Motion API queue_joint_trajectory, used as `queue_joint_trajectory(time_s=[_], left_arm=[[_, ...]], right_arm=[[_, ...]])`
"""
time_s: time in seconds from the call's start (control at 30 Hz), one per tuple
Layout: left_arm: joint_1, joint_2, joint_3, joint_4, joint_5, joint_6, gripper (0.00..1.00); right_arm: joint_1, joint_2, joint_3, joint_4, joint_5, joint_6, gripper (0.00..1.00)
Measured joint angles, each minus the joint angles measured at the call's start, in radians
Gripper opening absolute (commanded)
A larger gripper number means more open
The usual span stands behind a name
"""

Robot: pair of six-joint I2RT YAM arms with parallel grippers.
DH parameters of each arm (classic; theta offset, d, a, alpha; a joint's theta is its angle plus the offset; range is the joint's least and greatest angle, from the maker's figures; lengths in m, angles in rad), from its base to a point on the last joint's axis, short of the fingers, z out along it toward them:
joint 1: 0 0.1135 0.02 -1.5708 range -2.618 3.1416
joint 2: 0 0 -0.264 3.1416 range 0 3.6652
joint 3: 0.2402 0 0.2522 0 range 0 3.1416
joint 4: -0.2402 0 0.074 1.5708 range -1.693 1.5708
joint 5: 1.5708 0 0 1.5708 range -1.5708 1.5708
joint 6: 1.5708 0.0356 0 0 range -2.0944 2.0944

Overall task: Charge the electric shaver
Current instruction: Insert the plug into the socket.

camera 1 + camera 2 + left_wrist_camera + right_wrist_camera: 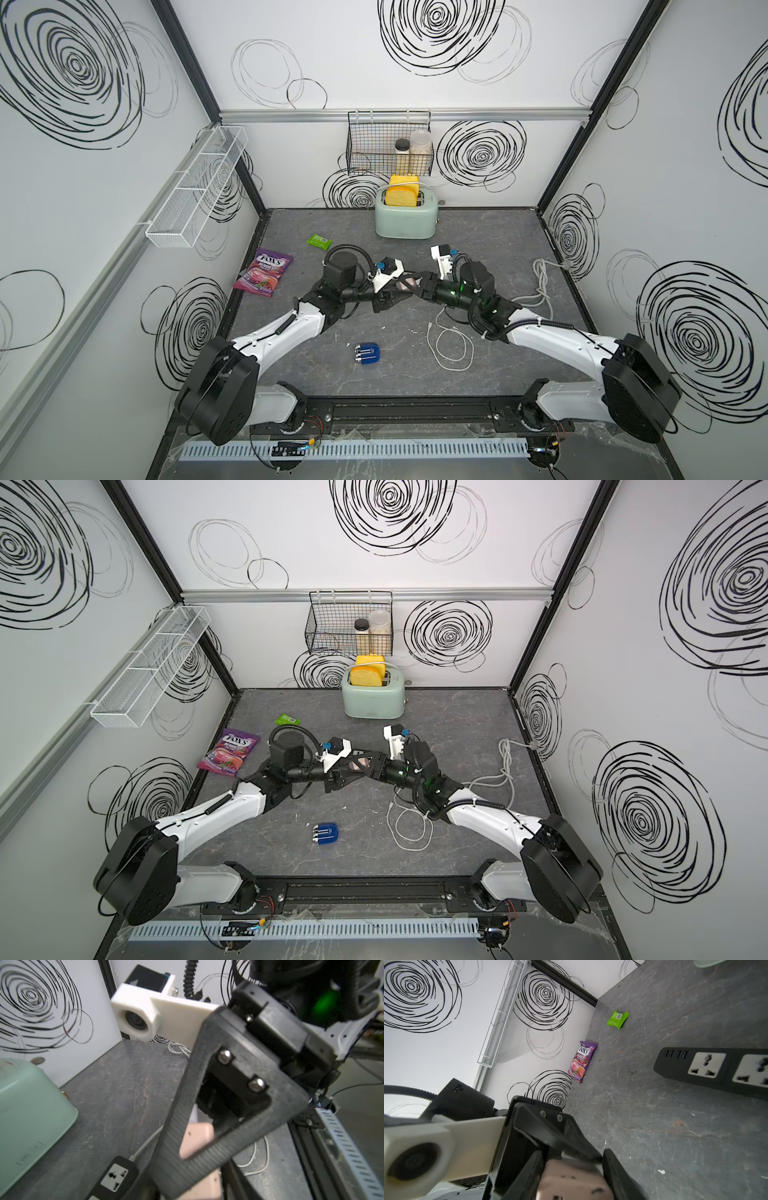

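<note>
Tabletop (399, 386), both top views: toaster (406, 216) at far centre. My left gripper (394, 289) and right gripper (417, 286) meet tip to tip mid-tabletop. The right jaws are clamped on the pink adapter (571, 1180); the left jaws stand about half open and are opening. Power strip (716, 1068) lies near them. White cable (451, 345) coils near right. Shaver (368, 353) lies foil-up just left of the cable, near centre, apart from both grippers.
</note>
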Motion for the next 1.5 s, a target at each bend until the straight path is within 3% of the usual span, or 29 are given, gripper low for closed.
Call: queue_joint_trajectory(time_s=[0.23, 0.63, 0.93, 1.5], left_arm=[[0.090, -0.158, -0.093, -0.038, -0.076, -0.013, 0.97], [0.240, -0.296, -0.206, -0.054, -0.310, -0.113, 0.97], [0.267, -0.321, -0.251, -0.052, -0.390, -0.142, 0.97], [0.282, -0.338, -0.274, -0.052, -0.412, -0.143, 0.97]], right_arm=[[-0.062, 0.041, 0.024, -0.121, 0.141, -0.167, 0.00], [-0.059, 0.352, 0.266, -0.276, 0.340, -0.381, 0.00], [-0.059, 0.482, 0.353, -0.326, 0.388, -0.424, 0.00], [-0.057, 0.580, 0.419, -0.340, 0.434, -0.433, 0.00]])
